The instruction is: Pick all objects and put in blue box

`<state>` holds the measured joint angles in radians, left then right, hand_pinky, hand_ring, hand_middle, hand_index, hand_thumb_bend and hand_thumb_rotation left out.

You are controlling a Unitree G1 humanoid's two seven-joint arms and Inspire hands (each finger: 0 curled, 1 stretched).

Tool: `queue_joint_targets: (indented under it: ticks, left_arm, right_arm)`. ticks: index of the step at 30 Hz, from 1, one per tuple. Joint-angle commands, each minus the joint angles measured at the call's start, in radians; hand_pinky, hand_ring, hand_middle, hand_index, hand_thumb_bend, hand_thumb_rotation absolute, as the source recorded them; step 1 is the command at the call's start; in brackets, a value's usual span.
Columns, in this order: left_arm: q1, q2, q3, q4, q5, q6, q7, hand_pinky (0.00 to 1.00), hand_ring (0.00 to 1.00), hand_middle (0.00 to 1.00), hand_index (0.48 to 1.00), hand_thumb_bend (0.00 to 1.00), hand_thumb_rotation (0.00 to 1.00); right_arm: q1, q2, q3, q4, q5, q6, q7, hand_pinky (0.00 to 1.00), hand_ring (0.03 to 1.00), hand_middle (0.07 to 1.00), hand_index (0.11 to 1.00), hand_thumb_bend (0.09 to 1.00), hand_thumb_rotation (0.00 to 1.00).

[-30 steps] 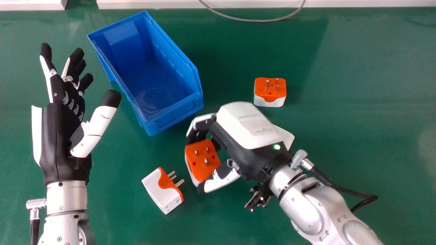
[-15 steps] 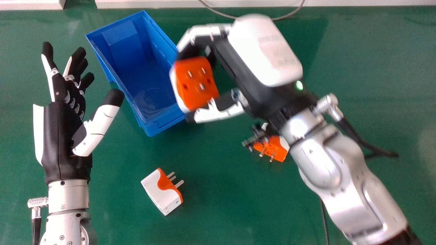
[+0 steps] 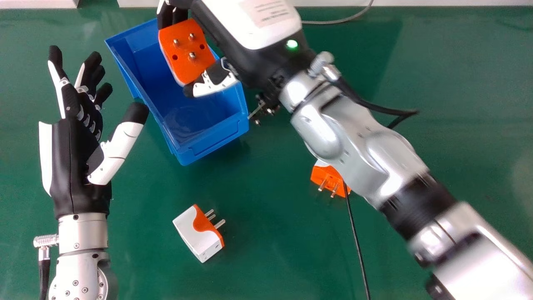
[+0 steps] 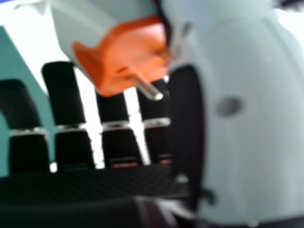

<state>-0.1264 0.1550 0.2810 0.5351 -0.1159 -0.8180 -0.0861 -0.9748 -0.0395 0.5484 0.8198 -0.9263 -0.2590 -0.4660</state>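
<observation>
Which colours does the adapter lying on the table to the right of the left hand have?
White and orange, best seen in the head view.

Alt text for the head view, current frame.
Robot's right hand grips an orange-and-white plug adapter above a blue box; two similar adapters lie on the green table, while the open left hand hovers left of the box.

Plug adapters, three visible: first adapter (image 3: 185, 62); second adapter (image 3: 204, 239); third adapter (image 3: 330, 173), partly hidden. Boxes, one: blue box (image 3: 216, 141). Grey cables, one visible: grey cable (image 3: 333, 22). White panels, two visible: left panel (image 3: 37, 3); right panel (image 3: 437, 2).
</observation>
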Motion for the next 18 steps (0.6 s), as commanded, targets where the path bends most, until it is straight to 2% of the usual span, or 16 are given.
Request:
queue_joint_targets:
  ticks: [1, 4, 8, 11, 13, 14, 17, 18]
  left_arm:
    - [-0.007, 0.017, 0.002, -0.015, 0.015, -0.017, 0.009, 0.9, 0.94, 0.94, 0.92, 0.87, 0.57]
    - [-0.007, 0.021, 0.001, -0.015, 0.024, -0.019, 0.019, 0.9, 0.94, 0.93, 0.921, 0.87, 0.58]
    - [-0.004, 0.024, 0.0, -0.025, 0.047, -0.017, 0.044, 0.88, 0.92, 0.92, 0.92, 0.86, 0.59]
    - [-0.002, 0.026, -0.002, -0.027, 0.052, -0.019, 0.049, 0.88, 0.92, 0.92, 0.919, 0.86, 0.59]
    - [-0.003, 0.026, -0.004, -0.024, 0.045, -0.021, 0.045, 0.88, 0.92, 0.91, 0.917, 0.86, 0.59]
    - [-0.003, 0.026, -0.005, -0.022, 0.046, -0.022, 0.046, 0.88, 0.92, 0.91, 0.916, 0.86, 0.59]
    - [-0.002, 0.025, -0.006, -0.021, 0.051, -0.022, 0.05, 0.88, 0.92, 0.92, 0.915, 0.86, 0.59]
    - [-0.002, 0.026, -0.006, -0.019, 0.053, -0.023, 0.051, 0.88, 0.92, 0.92, 0.915, 0.86, 0.59]
  right_arm:
    - [-0.105, 0.037, 0.033, 0.144, -0.023, -0.035, -0.11, 0.3, 0.42, 0.467, 0.503, 0.515, 0.0]
    - [-0.165, 0.056, 0.063, 0.283, -0.023, -0.054, -0.142, 0.31, 0.41, 0.467, 0.512, 0.516, 0.0]
    - [-0.198, 0.075, 0.084, 0.362, -0.011, -0.052, -0.143, 0.34, 0.415, 0.493, 0.51, 0.517, 0.0]
    - [-0.209, 0.086, 0.101, 0.381, -0.017, -0.008, -0.117, 0.35, 0.416, 0.497, 0.509, 0.518, 0.0]
    - [-0.214, 0.087, 0.139, 0.379, -0.052, 0.049, -0.117, 0.42, 0.499, 0.576, 0.504, 0.517, 0.04]
    - [-0.213, 0.087, 0.153, 0.376, -0.061, 0.068, -0.122, 0.5, 0.612, 0.69, 0.546, 0.583, 0.05]
    - [-0.198, 0.085, 0.162, 0.349, -0.059, 0.091, -0.124, 0.61, 0.755, 0.824, 0.67, 0.735, 0.02]
    - [-0.193, 0.084, 0.16, 0.339, -0.053, 0.091, -0.124, 0.61, 0.755, 0.824, 0.67, 0.735, 0.02]
